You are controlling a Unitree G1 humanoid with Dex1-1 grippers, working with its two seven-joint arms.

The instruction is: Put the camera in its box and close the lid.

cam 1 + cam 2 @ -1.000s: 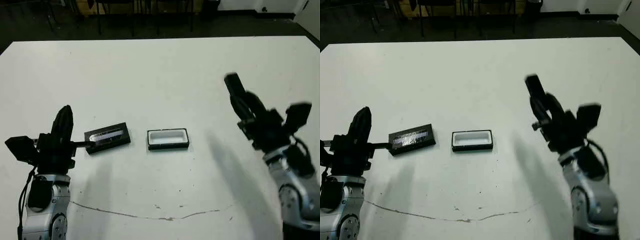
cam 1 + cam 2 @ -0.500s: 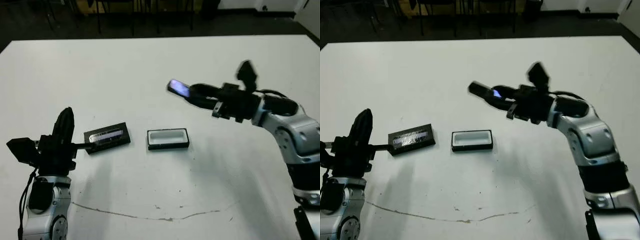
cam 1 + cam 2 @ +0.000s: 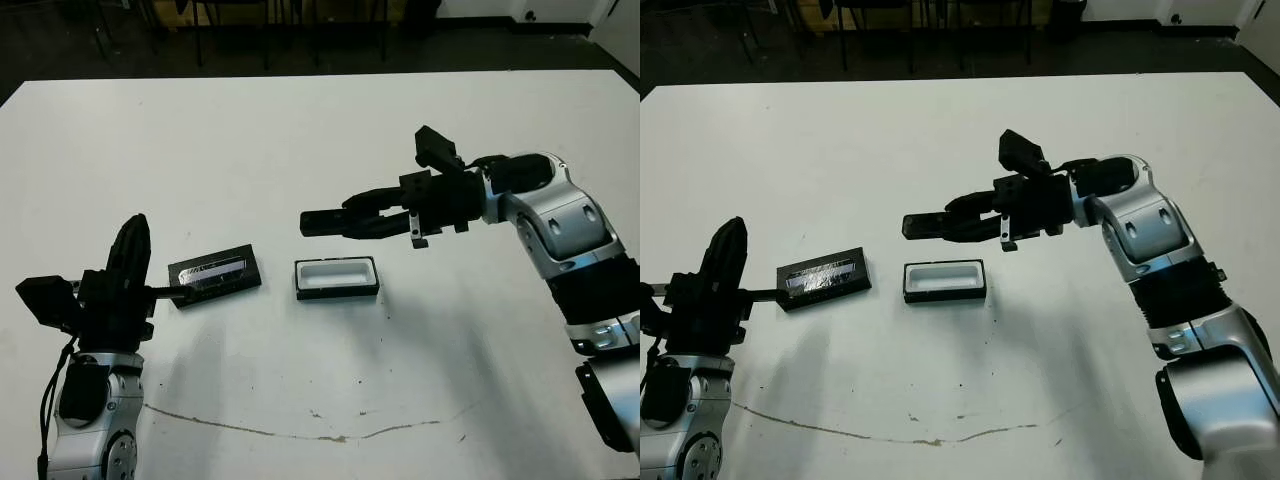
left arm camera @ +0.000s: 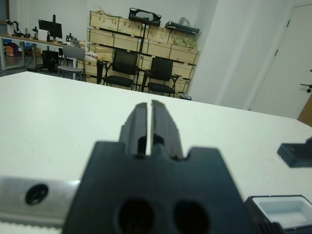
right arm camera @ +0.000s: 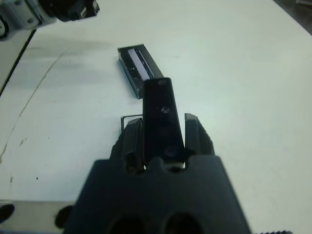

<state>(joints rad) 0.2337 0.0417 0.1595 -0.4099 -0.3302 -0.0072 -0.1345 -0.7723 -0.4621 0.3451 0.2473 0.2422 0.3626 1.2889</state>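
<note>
One white tabletop [image 3: 320,130], marked by a thin dark line near its front edge. Two arms, each ending in one tool. Right tool [image 3: 345,222] stretched level over the tabletop toward the robot's left, fingers pinching one camera [image 3: 322,221]; half a second ago raised higher and tilted, a pale bluish patch showing at the camera's tip, now lowered to hang just above and behind the box, no patch visible from the head views. Left tool [image 3: 128,255] nearly level, pointing forward, at the front left of the tabletop, fingers pressed together with only a hairline slit in its wrist view, placed as in the earlier frames. One lid [image 3: 214,275], flat, black, a silvery strip along its top, lying on the tabletop just right of the left tool, unmoved. One box [image 3: 337,278], shallow, black, rounded corners, white lining, open, lying just right of the lid, unmoved. Camera, in the right wrist view [image 5: 162,117]: slim, black, rectangular, projecting past the fingertips.
</note>
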